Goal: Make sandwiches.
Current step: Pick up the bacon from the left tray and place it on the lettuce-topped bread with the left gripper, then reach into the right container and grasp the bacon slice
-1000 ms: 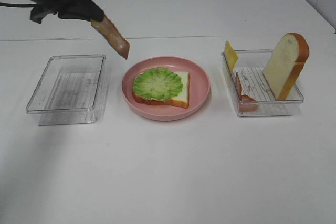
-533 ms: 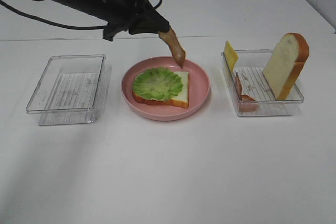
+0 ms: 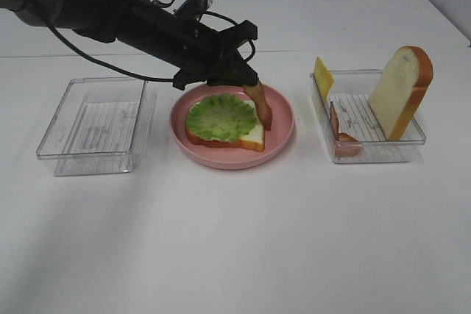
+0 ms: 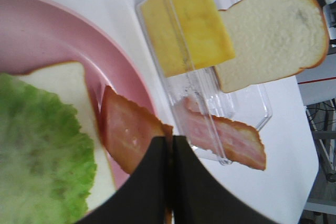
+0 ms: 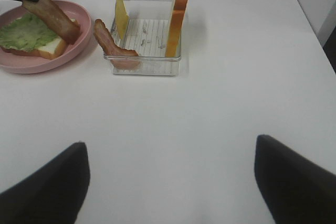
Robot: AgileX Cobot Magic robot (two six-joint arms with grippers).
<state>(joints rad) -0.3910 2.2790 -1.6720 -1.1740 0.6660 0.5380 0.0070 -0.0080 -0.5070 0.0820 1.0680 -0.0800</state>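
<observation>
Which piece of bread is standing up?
The bare slice leaning upright in the clear tray on the right. The other slice lies flat on the pink plate, under the lettuce.

A lab-style test bench: bare white table (image 3: 235,255), toy food (image 3: 401,90) in a clear plastic tray (image 3: 383,154).

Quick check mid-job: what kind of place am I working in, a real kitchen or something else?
Probably a lab or test bench, not a kitchen: a plain white table, toy food such as the bread slice propped in a clear plastic tray, and no cooking gear in view.
</observation>
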